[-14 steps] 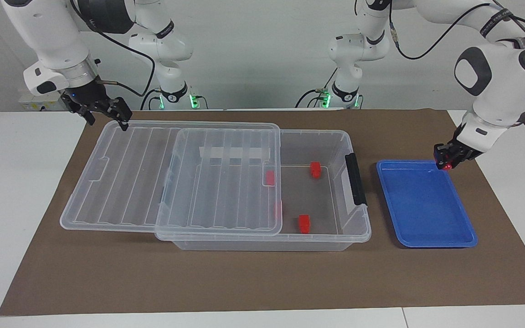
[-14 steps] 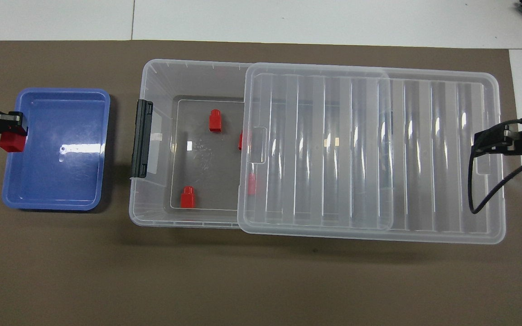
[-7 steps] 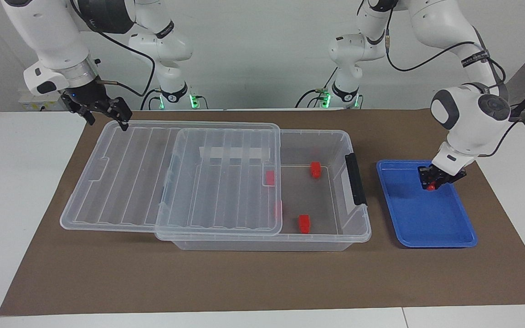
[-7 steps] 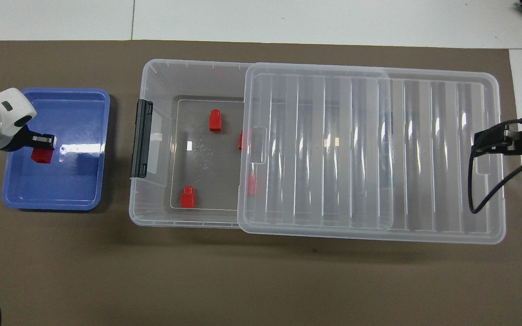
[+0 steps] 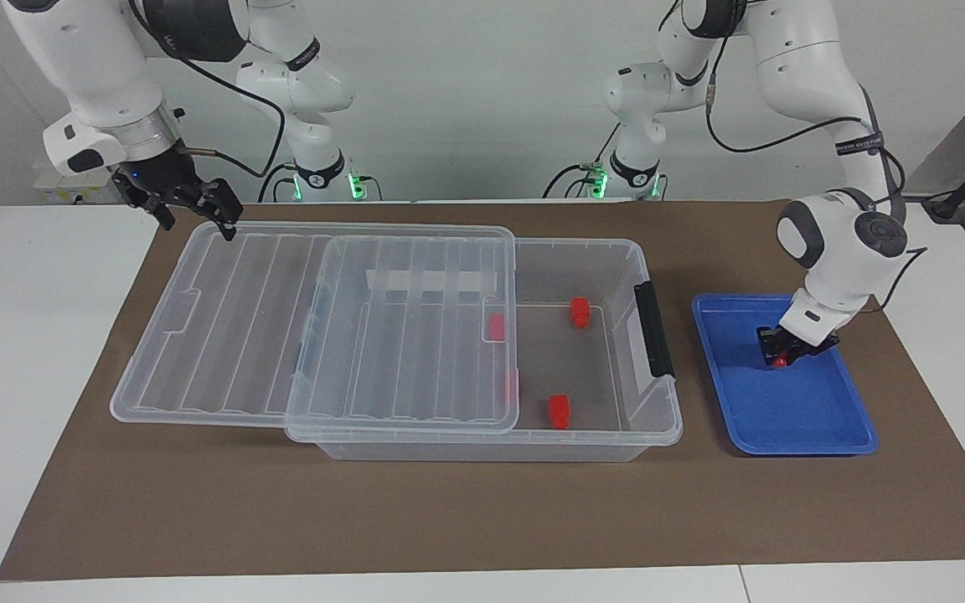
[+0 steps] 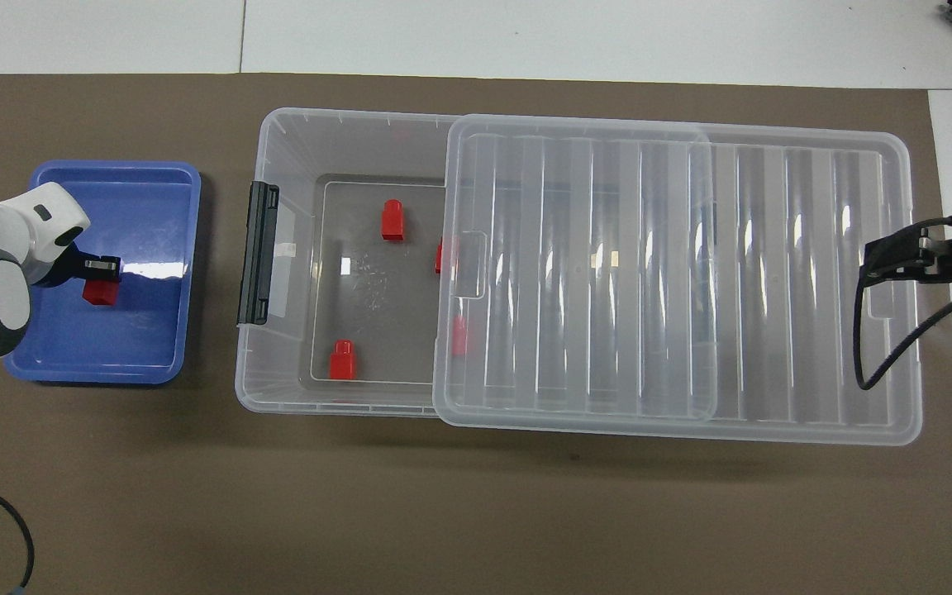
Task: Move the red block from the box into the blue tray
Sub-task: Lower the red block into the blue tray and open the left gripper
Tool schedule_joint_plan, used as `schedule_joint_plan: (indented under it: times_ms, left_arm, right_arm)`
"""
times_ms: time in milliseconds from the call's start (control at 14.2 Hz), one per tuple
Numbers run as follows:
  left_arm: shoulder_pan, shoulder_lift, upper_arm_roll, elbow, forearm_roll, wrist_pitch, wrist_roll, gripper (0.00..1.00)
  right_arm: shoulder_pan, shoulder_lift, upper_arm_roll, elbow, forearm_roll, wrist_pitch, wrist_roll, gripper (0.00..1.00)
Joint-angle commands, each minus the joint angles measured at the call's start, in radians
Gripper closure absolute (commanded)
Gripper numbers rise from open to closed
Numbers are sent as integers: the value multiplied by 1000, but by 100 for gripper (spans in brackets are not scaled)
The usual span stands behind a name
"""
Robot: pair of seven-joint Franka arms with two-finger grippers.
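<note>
— Gripping anything, that left gripper [image 5: 778, 358]?

— Yes, its fingers are clamped on the red block [image 6: 101, 291], low over the middle of the blue tray [image 5: 817, 435]. Whether the block touches the tray floor I cannot tell.

— And the tray itself?

— It lies on the brown mat [image 5: 449, 511] beside the box [image 5: 608, 435], at the left arm's end of the table, just apart from the box's black latch [image 5: 654, 328].

— What is in the box?

— Two red blocks in its uncovered part, two more seen through the clear lid [image 6: 773, 289], which sits slid toward the right arm's end.

— The right gripper [image 5: 198, 203]?

— Waiting with jaws spread over the middle of the lid's short edge at the right arm's end.
</note>
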Motion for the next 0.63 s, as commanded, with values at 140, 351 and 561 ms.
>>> schedule_joint_plan:
  times_ms: [140,351,561]
  left_arm:
    - [5,-4,-7,-82,-47,121,23,71]
    - [-4,-4,-9,-68,-47,108,20,11]
    - [-18,-27,-10,-39,-47,50,14,0]
  right_arm:
    - [-7,-23,2,-32,16,25,-21,0]
    - [-7,-24,2,-32,16,25,-19,0]
    - [-7,-23,2,-32,16,25,-19,0]
